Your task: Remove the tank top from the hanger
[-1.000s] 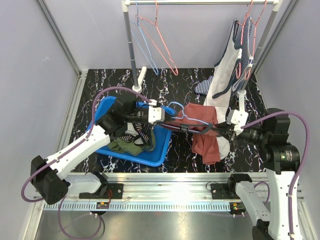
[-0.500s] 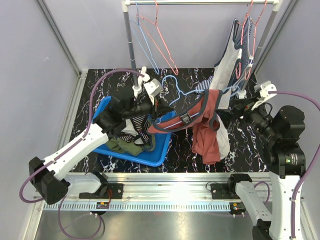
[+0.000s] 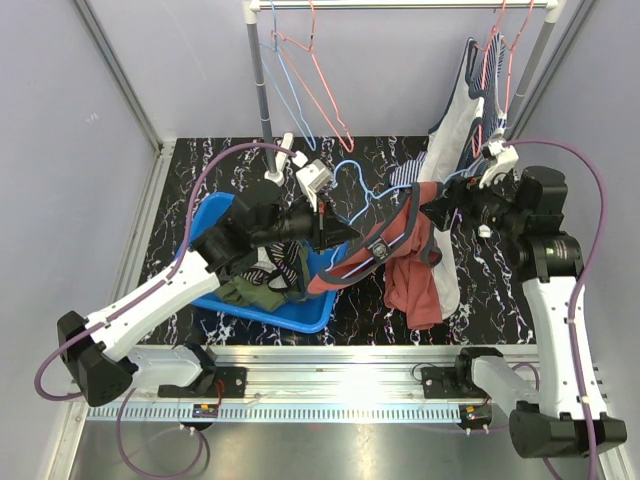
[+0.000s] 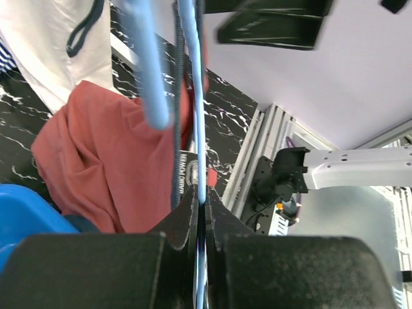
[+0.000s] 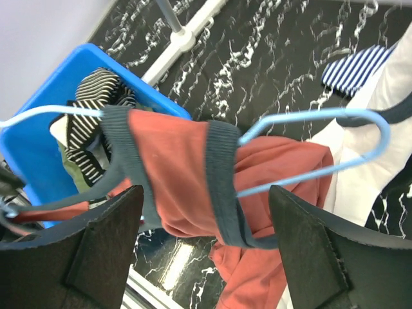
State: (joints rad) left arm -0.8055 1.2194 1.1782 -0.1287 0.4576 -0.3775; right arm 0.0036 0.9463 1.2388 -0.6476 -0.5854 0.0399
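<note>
above the bench [image 3: 370, 150], from the top camera, the left end effector [image 3: 325, 228] is clamped on the blue hanger [image 3: 358, 182], holding it in the air beside the blue bin [image 3: 215, 215]. the rust-red top [image 3: 405, 270] is on the hanger by its dark-trimmed straps, and its body sags down to the bench right of the bin. the right end effector [image 3: 437, 210] sits near the hanger's far end.

from the left wrist, the jaws are pressed together on the thin blue wire, with the top bunched below and a white garment [image 4: 45, 45] beyond it.

from the right wrist, both fingers [image 5: 103, 251] stand wide apart with nothing gripped. below them the top drapes over the hanger's wire, whose bare loop sticks out to the right, and striped clothes [image 5: 96, 96] lie in the bin.
</note>
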